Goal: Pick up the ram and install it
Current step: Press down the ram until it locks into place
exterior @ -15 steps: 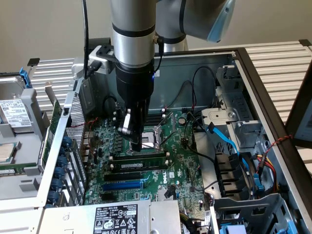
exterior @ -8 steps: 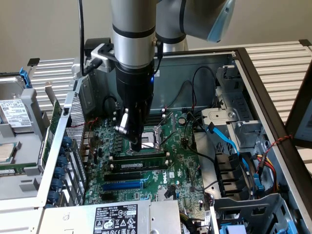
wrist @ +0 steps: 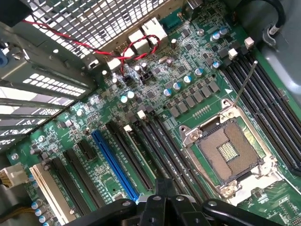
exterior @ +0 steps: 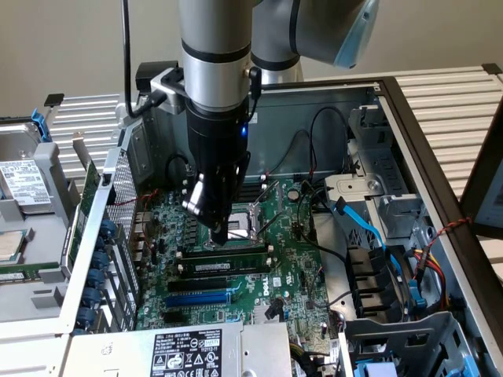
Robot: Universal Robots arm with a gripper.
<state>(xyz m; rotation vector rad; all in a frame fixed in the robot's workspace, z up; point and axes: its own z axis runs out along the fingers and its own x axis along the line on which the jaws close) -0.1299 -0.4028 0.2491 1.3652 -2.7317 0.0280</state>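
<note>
Pincer [exterior: 220,234] pressed together, tip down just above the ram [exterior: 222,253]; wrist view adds the blue slot [wrist: 115,165].

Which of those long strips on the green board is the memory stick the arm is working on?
Start at the open computer case and find the green motherboard with its square silver processor socket. Just in front of the socket, directly under the shut claw, lies the ram. Unlike the empty black slots and the blue slot, it is dark green with chips.

A dark-green flat ram stick [exterior: 224,253] with black chips sits at the centre of a green, white-printed circuit board [exterior: 292,271]; at its seven o'clock, a long blue plastic slot [exterior: 198,299]; twisted red wires [wrist: 136,47].
</note>
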